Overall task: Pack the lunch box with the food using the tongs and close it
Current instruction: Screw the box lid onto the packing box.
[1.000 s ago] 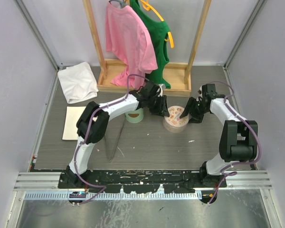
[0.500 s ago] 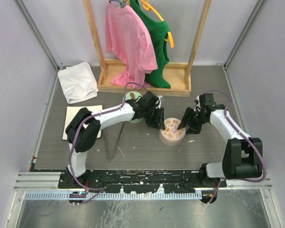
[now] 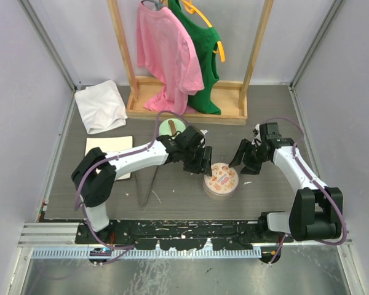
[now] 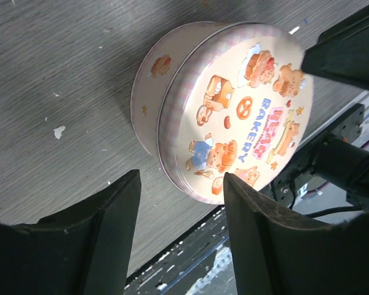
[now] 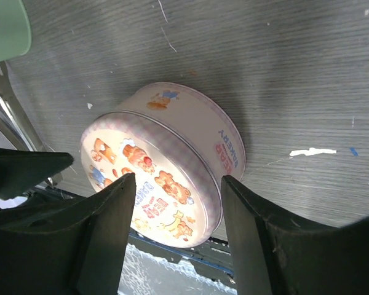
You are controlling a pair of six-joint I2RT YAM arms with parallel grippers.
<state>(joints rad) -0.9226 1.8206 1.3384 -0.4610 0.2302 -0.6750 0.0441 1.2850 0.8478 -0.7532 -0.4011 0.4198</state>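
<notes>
Standing on the grey table [image 3: 184,198], largest first.

- Wooden rack [image 3: 230,117]: at the back, hung with a pink and a green shirt.
- White cloth [image 3: 100,107]: back left.
- Lunch box [image 3: 221,179]: a round tin, its bakery-print lid seated on top. It sits nearer the arm bases than a second ago, drawn forward between both grippers.
- Left gripper [image 4: 181,177]: jaws newly parted and empty, just beside the tin's left rim.
- Right gripper [image 5: 178,179]: jaws parted and empty, a little off to the tin's right.
- Tongs [image 3: 149,182]: lying flat on the table, left of the box.
- Food: none in view, presumably under the lid.

Assessment: the box looks packed, closed and released, but the grippers likely still have work to do on it.
</notes>
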